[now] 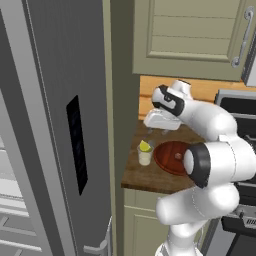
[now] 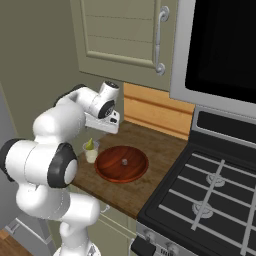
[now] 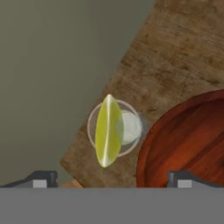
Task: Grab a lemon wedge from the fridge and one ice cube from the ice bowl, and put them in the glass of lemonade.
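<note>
Wedge (image 3: pixel 108 131) sits on glass (image 3: pixel 131 127) rim below spread, empty gripper (image 3: pixel 111 178); bowl (image 3: pixel 183 140) beside, for ice next.

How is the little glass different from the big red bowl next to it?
The glass of lemonade is small, pale and see-through; the ice bowl is much wider, shallow and reddish-brown. The glass has the lemon wedge sitting in its mouth; the bowl holds one tiny pale bit at its middle. Both are round and stand side by side on the wooden counter.
</note>
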